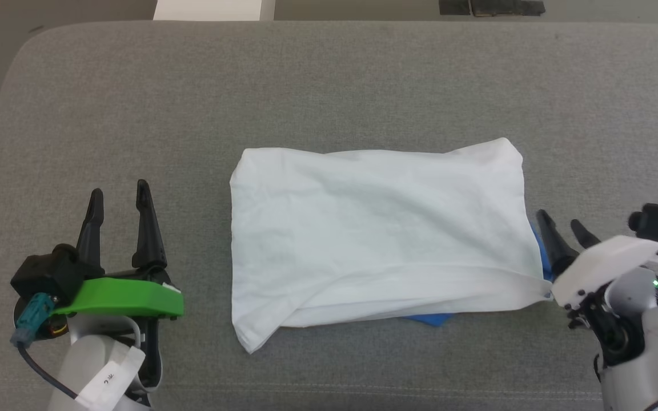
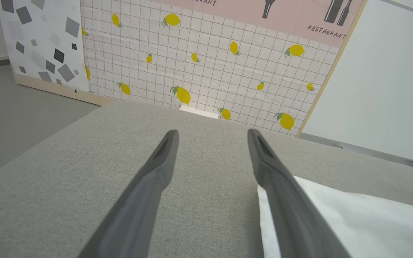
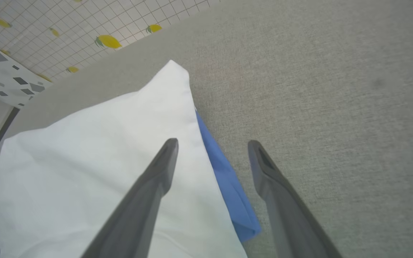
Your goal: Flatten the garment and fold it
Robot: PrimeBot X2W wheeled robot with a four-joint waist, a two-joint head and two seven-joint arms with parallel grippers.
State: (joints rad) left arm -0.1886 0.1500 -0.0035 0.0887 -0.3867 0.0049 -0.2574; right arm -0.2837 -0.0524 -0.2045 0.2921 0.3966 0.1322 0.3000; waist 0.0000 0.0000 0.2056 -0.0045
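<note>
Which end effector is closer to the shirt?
The right end effector, open beside the shirt where blue fabric peeks out; the left end effector sits clear of it.

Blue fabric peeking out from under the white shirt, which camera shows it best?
Right wrist view: the blue fabric lies large along the garment's white edge. Head view catches small slivers; left wrist view shows white cloth.

The garment [image 1: 374,228] is soft, matt cloth, lightly creased. The cushion [image 1: 329,80] under it is coarse grey woven fabric. The fingers [image 2: 149,186] look like smooth, matt dark plastic, and the green wrist cover [image 1: 123,297] like slightly glossy plastic.
</note>
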